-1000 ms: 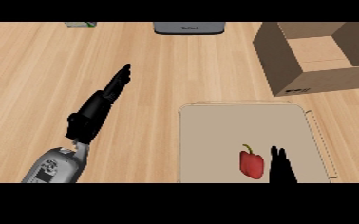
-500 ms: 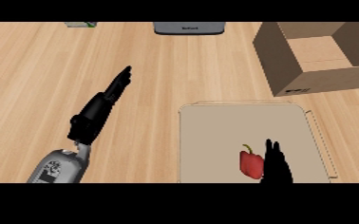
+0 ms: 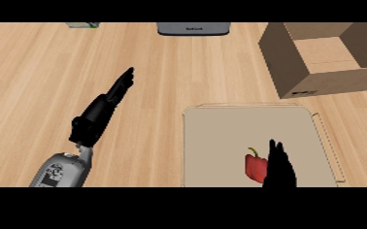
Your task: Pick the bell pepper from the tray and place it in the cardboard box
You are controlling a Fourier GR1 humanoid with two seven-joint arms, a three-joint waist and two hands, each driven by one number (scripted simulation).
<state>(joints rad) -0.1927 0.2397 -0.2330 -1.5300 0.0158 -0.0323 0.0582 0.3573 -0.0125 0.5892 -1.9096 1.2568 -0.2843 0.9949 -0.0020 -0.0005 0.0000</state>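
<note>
Rising higher, right hand (image 3: 279, 172) overlaps bell pepper (image 3: 255, 167) more

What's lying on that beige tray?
A red bell pepper lies on the tray. The right robot hand covers the pepper's right side, so that part is hidden.

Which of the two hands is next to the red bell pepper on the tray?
The right hand: its straight fingers stand beside the bell pepper over the tray. The left hand is over the bare wooden counter, away from the tray.
</note>
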